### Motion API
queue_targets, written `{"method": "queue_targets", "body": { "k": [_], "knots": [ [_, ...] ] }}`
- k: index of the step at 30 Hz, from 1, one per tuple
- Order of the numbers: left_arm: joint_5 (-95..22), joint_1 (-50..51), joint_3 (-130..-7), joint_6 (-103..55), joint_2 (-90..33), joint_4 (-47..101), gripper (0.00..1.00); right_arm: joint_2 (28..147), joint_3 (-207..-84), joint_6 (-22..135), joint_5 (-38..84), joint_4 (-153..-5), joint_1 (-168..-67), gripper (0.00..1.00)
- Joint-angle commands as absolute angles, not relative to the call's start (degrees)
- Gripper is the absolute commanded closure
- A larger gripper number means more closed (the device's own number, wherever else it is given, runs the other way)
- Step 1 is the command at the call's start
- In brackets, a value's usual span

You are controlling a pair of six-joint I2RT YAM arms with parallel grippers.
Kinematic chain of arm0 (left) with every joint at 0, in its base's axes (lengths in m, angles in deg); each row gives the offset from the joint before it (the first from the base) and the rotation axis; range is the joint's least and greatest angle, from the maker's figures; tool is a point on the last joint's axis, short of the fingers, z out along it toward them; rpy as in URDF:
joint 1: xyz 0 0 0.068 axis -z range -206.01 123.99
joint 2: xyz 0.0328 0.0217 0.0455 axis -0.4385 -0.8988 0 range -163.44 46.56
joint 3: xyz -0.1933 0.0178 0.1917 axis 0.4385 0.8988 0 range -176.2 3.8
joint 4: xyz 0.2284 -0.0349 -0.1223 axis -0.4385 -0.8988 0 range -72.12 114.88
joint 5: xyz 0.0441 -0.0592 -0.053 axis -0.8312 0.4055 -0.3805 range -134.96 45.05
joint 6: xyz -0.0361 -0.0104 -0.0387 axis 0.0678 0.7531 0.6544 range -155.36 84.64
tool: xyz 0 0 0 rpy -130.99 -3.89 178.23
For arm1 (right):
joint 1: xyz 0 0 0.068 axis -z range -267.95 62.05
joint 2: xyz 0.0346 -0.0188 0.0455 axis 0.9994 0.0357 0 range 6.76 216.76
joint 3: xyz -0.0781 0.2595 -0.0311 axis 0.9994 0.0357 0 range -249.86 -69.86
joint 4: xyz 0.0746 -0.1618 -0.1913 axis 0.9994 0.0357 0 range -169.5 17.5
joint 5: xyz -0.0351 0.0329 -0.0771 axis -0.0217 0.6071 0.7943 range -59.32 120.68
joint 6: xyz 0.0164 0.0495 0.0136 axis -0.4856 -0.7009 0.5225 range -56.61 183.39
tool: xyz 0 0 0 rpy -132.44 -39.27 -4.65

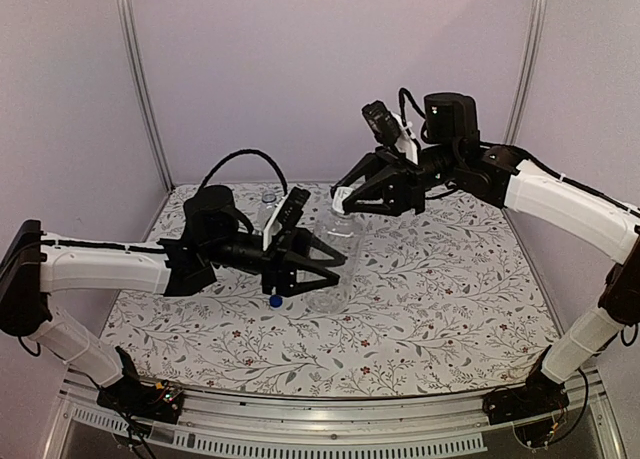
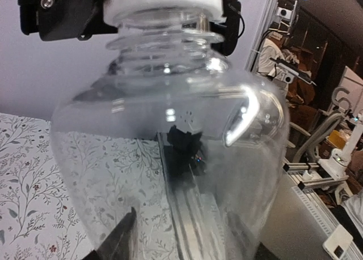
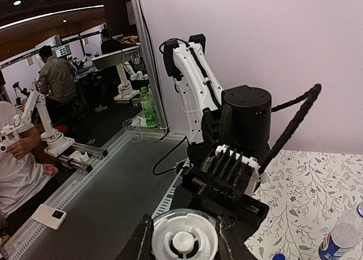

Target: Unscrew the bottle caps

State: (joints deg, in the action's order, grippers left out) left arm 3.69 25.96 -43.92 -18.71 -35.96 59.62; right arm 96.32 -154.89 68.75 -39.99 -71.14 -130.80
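**Second cap in the grip.** Two robot arms met over a flowered table point(image 1: 450, 309) with one bottle between them. The left gripper point(image 1: 338, 271) was drawn narrow round the body of the plain bottle point(image 2: 170, 158), holding it tilted with its neck toward the right arm. The clear plastic hid most of the left fingers in the wrist view, so the firmness of that hold could not be judged. The right gripper point(image 3: 184, 240) was pinched tight on the white cap point(image 3: 184, 236), one finger at each side of its rim. The cap was not yet off the neck. The blue cap point(image 1: 275, 301) lay loose on the table just beside the left gripper. The Pepsi bottle point(image 1: 268, 201) stood upright behind the left arm, apart from the work.

The step in hand looked to be the twist on this second cap, with the first bottle dealt with. To do it well, the right wrist needed to turn about the bottle's own axis. A turn off to one side would have levered the neck out of the left grip. The left claw had to bear hard enough to stop the thin wall spinning, yet not so hard that it buckled. Once the threads ran out, a straight pull along the neck would have freed the cap cleanly.
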Motion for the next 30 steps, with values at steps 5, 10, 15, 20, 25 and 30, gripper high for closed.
{"method": "queue_targets", "body": {
  "k": [5, 10, 15, 20, 25, 30],
  "knots": [
    [8.5, 23.92, -44.73, -17.3, -34.61, 64.67, 0.74, 95.28, -154.32, 70.46, -40.9, -70.34, -129.33, 0.78],
    [-2.75, 23.92, -46.92, -22.61, -33.28, 54.35, 0.74, 93.6, -154.14, 66.35, -31.14, -69.96, -128.82, 0.51],
    [-12.48, 24.0, -48.1, -24.96, -32.76, 48.3, 0.74, 91.97, -154.14, 60.79, -22.67, -70.55, -128.9, 0.1],
    [-23.15, 25.3, -49.17, -25.08, -33.33, 45.31, 0.75, 91.47, -154.14, 53.74, -14.33, -72.99, -129.11, 0.04],
    [-32.23, 26.71, -51.04, -23.97, -34.73, 42.88, 0.75, 92.03, -154.87, 50.72, -1.16, -72.46, -131.78, 0.03],
    [-34.77, 27.49, -52.12, -23.3, -35.88, 42.86, 0.75, 93.72, -155.91, 48.31, 5.12, -71.83, -132.67, 0.03]
  ]
}}
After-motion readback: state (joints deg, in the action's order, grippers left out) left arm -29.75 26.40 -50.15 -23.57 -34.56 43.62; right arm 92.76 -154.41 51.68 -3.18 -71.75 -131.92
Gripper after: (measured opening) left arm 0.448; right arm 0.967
